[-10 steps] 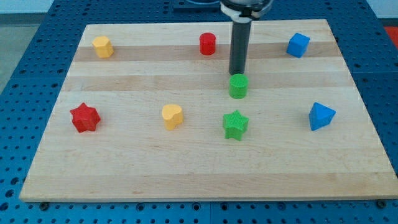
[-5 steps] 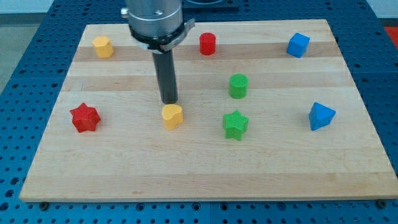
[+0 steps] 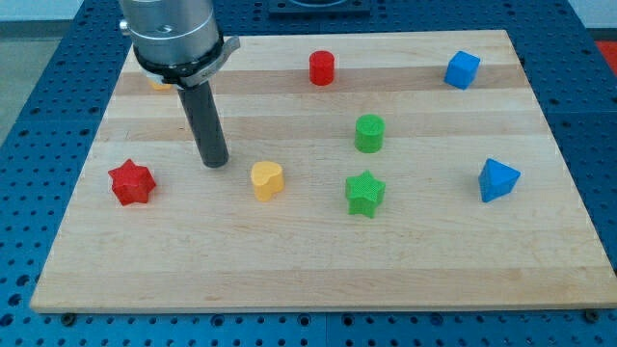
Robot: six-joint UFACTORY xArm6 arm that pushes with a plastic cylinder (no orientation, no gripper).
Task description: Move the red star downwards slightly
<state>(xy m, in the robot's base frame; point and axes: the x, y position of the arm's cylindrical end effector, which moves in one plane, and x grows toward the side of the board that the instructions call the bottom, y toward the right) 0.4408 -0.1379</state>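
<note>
The red star (image 3: 131,182) lies on the wooden board (image 3: 308,260) at the view's left. My tip (image 3: 214,162) stands on the board to the right of the red star and a little above it, with a clear gap between them. The tip is also to the upper left of the yellow heart-shaped block (image 3: 267,179).
A yellow block (image 3: 157,81) at top left is mostly hidden behind the arm. A red cylinder (image 3: 321,67) sits at top centre, a blue cube (image 3: 462,68) at top right. A green cylinder (image 3: 369,133), a green star (image 3: 364,193) and a blue wedge-like block (image 3: 497,179) lie to the right.
My tip has slid leftwards across the board, from beside the green cylinder, past the yellow heart, to a spot nearer the red star. No block has moved.
</note>
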